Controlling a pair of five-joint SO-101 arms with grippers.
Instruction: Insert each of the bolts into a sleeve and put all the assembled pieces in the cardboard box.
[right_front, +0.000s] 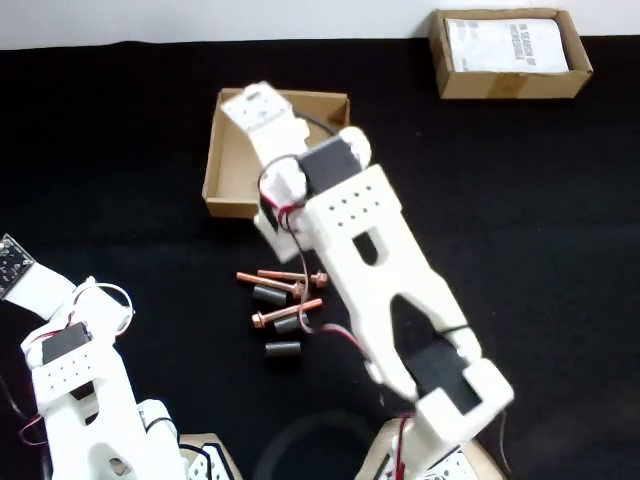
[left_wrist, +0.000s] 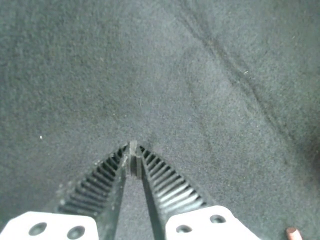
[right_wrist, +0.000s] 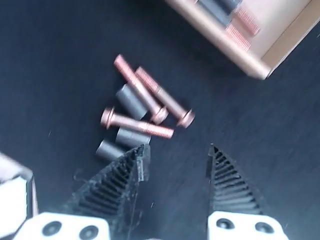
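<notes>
Three copper bolts (right_wrist: 137, 125) and three dark sleeves (right_wrist: 132, 102) lie loose in a small heap on the black cloth; the same heap (right_front: 283, 300) sits mid-table in the high view. My right gripper (right_wrist: 177, 152) hangs open just short of the heap, with nothing between its fingers. Beyond the heap is a corner of the cardboard box (right_wrist: 240, 50), and assembled pieces (right_wrist: 235, 20) lie inside it. The right arm (right_front: 350, 220) stretches from the front edge over the box (right_front: 225, 160). My left gripper (left_wrist: 132, 152) is shut on nothing, low over bare cloth.
A second cardboard box (right_front: 510, 82) with a printed sheet inside stands at the back right. The left arm (right_front: 75, 380) is folded at the front left corner. The end of one copper bolt (left_wrist: 291, 231) shows at the edge of the left wrist view.
</notes>
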